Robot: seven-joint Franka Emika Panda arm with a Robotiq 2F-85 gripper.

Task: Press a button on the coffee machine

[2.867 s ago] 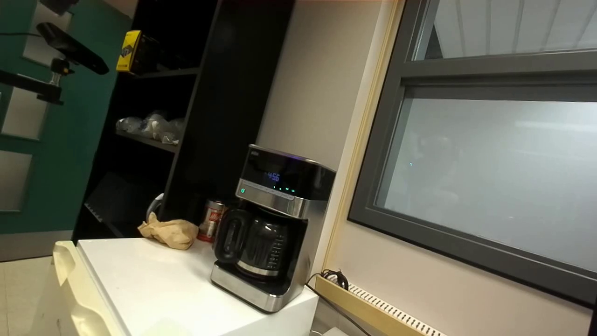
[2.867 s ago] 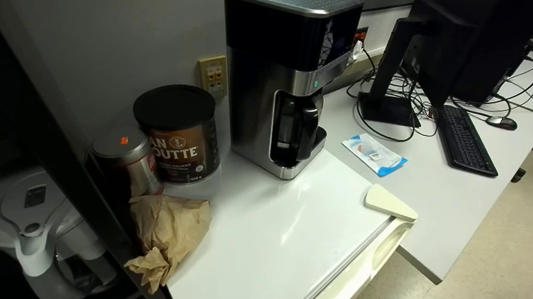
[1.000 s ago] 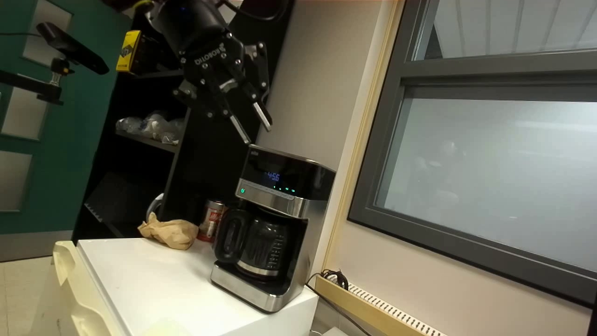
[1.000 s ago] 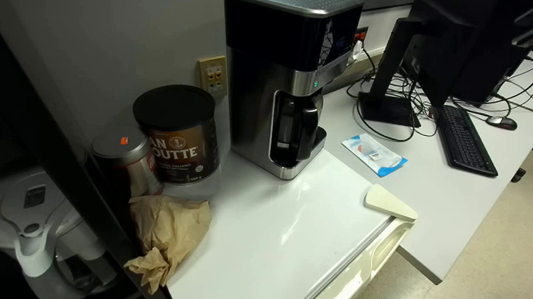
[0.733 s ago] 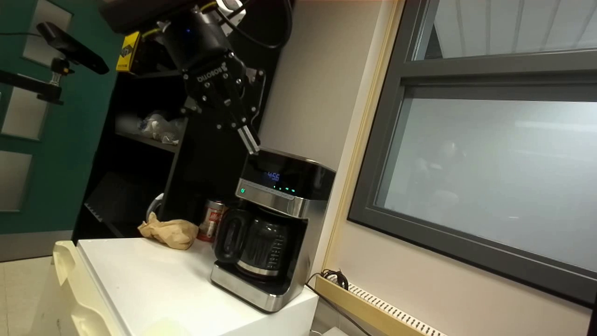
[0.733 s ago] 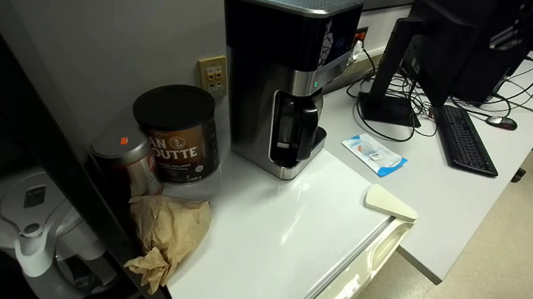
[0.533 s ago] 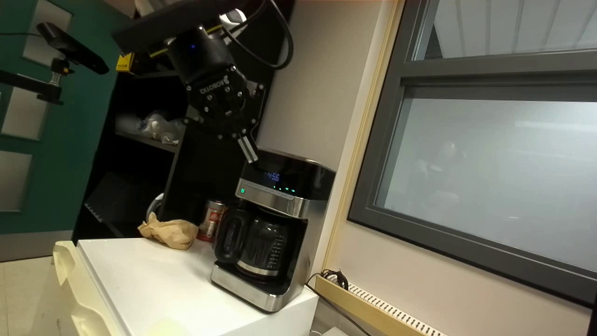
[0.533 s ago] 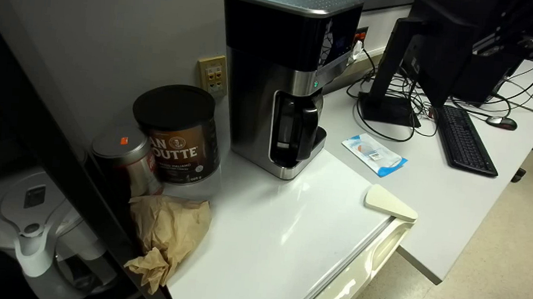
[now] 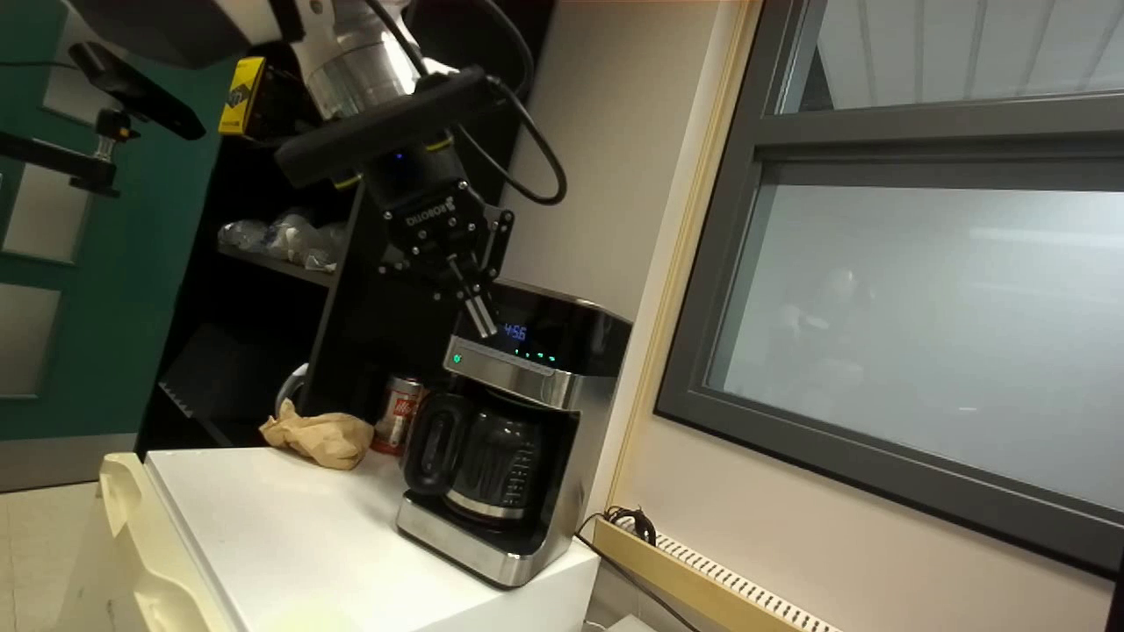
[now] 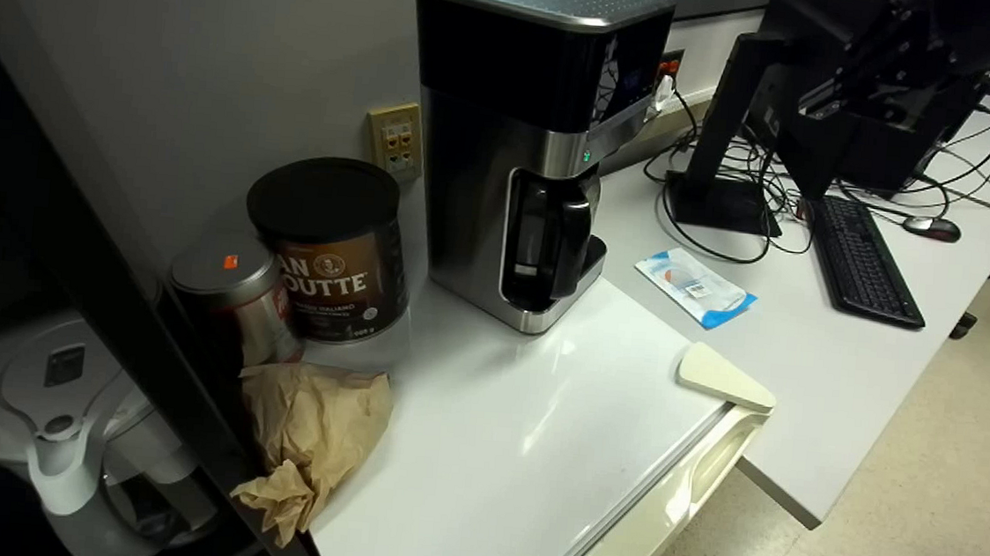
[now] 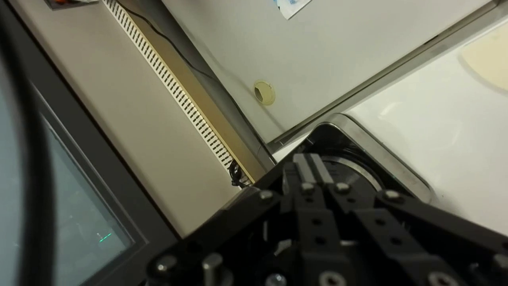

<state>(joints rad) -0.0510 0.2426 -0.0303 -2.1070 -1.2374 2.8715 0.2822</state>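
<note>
The coffee machine (image 9: pixel 518 377) stands at the right of the bench (image 9: pixel 307 527) in an exterior view, display (image 9: pixel 516 333) facing outward, presumably for access. Jaws clenched on nothing, apparently to press with one narrow end; they hang apart from the display.

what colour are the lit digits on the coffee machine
The digits are blue, clearest in an exterior view.

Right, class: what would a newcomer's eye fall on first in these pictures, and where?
Probably the closed black gripper, which appears beside the blue digits on the coffee machine in an exterior view. Next comes the boxy machine itself, standing on a white surface. The crumpled brown bag at that surface's edge may follow.
</note>
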